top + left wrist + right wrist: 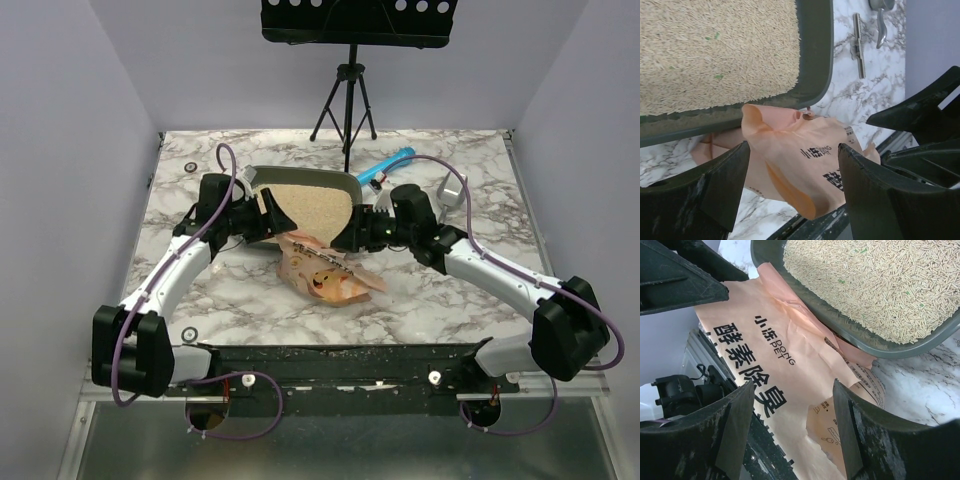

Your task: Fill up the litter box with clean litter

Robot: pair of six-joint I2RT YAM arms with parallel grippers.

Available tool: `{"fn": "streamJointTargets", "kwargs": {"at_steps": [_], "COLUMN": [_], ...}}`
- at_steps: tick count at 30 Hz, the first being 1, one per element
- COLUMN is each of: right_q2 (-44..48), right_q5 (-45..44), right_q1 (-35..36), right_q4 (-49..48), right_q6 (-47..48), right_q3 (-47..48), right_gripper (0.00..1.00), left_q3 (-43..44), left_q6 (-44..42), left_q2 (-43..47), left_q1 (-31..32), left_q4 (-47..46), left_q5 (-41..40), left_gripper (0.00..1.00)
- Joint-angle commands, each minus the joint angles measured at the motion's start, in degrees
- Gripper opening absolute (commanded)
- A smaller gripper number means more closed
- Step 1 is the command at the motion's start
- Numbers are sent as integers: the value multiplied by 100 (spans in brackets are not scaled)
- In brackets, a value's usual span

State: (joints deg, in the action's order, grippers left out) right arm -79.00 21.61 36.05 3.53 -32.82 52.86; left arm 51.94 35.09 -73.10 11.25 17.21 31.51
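One litter box (300,172) held clean litter (308,205), one bag (325,272) at its six o'clock; left pincer (792,150) and right pincer (792,387) gaped.

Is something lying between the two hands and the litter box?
Yes: the orange-pink bag lies against the near rim of the litter box, in front of the open left hand and the open right hand. The litter itself is uncovered.

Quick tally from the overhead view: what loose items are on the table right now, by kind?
Litter box: 1
Orange-pink bag: 1
Silver scoop: 1
Blue-handled tool: 1
Total: 4
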Motion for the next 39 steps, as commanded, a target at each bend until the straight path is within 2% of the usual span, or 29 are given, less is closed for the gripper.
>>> {"fn": "streamJointTargets", "kwargs": {"at_steps": [1, 8, 11, 19, 24, 25, 26, 30, 39], "right_q2": [104, 95, 96, 236, 420, 447, 491, 623, 816], "right_q5": [-113, -113, -95, -332, -604, -701, -815, -1211, -1457], "right_q1": [42, 42, 42, 42, 42, 42, 42, 42, 42], "right_q4": [113, 104, 104, 113, 271, 315, 358, 438, 359], "right_q6": [109, 144, 170, 302, 618, 714, 811, 1259, 1848], "right_q3": [-83, -100, -92, -180, -92, -66, -31, 128, 198], "right_gripper": [72, 72, 72, 72, 72, 72, 72, 72, 77], "left_q3": [-105, -141, -184, -272, -483, -483, -483, -606, -1352], "left_q6": [437, 586, 744, 1113, 1430, 1404, 1352, 1290, 1456], "left_q2": [-231, -363, -380, -600, -767, -758, -732, -408, 577], "left_q1": [-26, -26, -26, -26, -26, -26, -26, -26, -17], "left_q4": [-525, -885, -1359, -2537, -3451, -3505, -3514, -3900, -5366], "left_q5": [865, 1217, 1472, 2069, 2404, 2421, 2422, 2448, 2246], "left_gripper": [80, 80, 76, 34, 11, 3, 0, 0, 0]}}
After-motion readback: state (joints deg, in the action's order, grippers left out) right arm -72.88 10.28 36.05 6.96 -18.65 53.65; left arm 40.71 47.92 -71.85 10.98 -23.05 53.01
